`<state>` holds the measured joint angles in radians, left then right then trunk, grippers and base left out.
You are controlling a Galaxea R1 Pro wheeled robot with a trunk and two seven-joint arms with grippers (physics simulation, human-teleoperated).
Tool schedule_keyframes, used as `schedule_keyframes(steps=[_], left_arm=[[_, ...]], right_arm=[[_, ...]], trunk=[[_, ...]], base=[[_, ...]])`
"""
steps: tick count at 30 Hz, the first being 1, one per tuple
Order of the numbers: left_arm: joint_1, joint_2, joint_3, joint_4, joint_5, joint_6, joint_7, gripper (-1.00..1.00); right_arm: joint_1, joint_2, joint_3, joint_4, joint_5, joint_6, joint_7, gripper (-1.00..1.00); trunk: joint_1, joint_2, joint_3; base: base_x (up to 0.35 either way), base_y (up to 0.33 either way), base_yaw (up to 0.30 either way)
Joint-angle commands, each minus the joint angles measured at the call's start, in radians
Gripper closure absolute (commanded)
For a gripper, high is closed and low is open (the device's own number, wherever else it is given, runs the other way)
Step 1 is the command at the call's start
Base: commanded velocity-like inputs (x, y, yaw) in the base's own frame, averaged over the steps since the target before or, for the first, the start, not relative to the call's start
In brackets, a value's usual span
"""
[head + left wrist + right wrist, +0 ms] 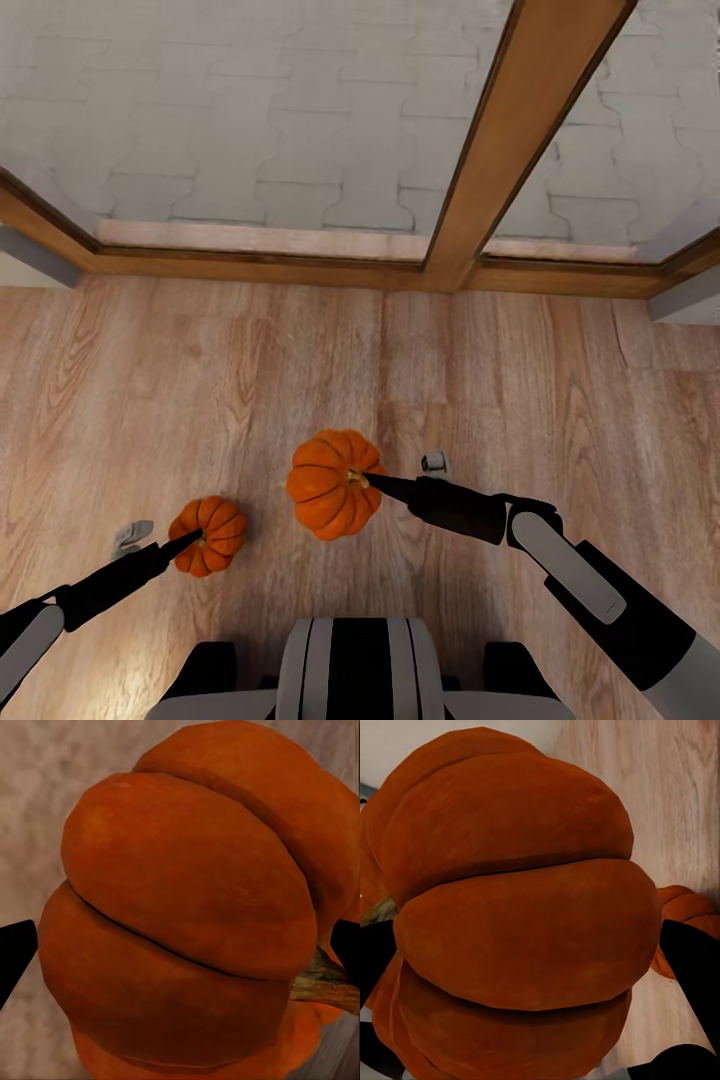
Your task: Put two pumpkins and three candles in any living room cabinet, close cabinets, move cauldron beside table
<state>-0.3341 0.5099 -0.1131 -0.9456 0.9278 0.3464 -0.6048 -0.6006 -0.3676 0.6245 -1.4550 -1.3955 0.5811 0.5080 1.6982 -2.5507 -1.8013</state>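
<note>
Both pumpkins are in the grippers. The left gripper [190, 540] is clamped on the left pumpkin [208, 535], low over the near-left floor [300, 360]. The right gripper [380, 484] is clamped on the right pumpkin [335, 483], which looks larger and seems raised nearer the camera. In each wrist view, dark fingers [15, 949] [690, 960] flank a pumpkin [187, 922] [517, 922] on 2 sides. These look rigid, light and smooth, with rounded ribs, so a hold could slip; gripping across the widest middle, fingers seated in grooves, seems safest. The window frame [500, 150] stands far ahead.
</note>
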Motion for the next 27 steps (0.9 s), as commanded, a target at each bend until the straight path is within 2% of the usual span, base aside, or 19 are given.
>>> schedule_keyframes(steps=[1, 6, 10, 12, 15, 18, 20, 23, 27], left_arm=[[0.000, 0.001, -0.002, -0.001, 0.009, 0.009, 0.000, 1.00], [0.000, 0.012, 0.000, -0.013, 0.014, 0.016, -0.001, 1.00], [0.000, 0.017, 0.006, -0.062, 0.018, 0.041, -0.009, 1.00], [0.000, 0.017, 0.038, -0.089, 0.018, 0.094, -0.012, 1.00], [0.002, 0.018, 0.108, -0.125, 0.014, 0.198, -0.013, 1.00], [0.003, 0.024, 0.134, -0.139, 0.009, 0.248, -0.013, 1.00], [0.003, 0.041, 0.145, -0.169, 0.012, 0.300, -0.013, 1.00], [0.003, 0.060, 0.167, -0.217, 0.012, 0.419, -0.012, 1.00], [0.003, 0.067, 0.220, -0.281, 0.001, 0.545, -0.009, 1.00]], right_arm=[[-0.001, -0.001, 0.001, 0.000, -0.007, 0.003, 0.000, 1.00], [-0.001, 0.000, 0.001, 0.002, -0.007, 0.002, 0.001, 1.00], [-0.001, 0.001, 0.001, 0.004, -0.008, 0.000, 0.001, 1.00], [-0.001, 0.001, 0.001, 0.009, -0.008, -0.001, 0.001, 1.00], [-0.001, 0.007, 0.001, 0.016, -0.008, -0.001, 0.001, 1.00], [-0.001, 0.021, 0.001, 0.019, -0.008, 0.000, 0.000, 1.00], [-0.001, 0.028, 0.000, 0.024, -0.008, 0.000, 0.000, 1.00], [-0.001, 0.031, 0.000, 0.026, -0.008, 0.000, 0.000, 1.00], [-0.001, 0.032, 0.000, 0.040, -0.007, -0.001, 0.001, 1.00]], trunk=[[-0.001, 0.000, 0.004], [-0.003, 0.001, 0.023], [-0.005, 0.002, 0.038], [-0.005, 0.003, 0.046], [-0.007, 0.003, 0.058], [-0.008, 0.004, 0.069], [-0.009, 0.004, 0.077], [-0.010, 0.005, 0.089], [-0.012, 0.006, 0.104]], base=[[0.000, 0.000, 0.000], [0.000, 0.000, 0.000], [0.000, 0.000, 0.000], [0.000, 0.000, 0.000], [0.000, 0.000, 0.000], [0.000, 0.000, 0.000], [0.000, 0.000, 0.000], [0.000, 0.000, 0.000], [0.000, 0.000, 0.000]])
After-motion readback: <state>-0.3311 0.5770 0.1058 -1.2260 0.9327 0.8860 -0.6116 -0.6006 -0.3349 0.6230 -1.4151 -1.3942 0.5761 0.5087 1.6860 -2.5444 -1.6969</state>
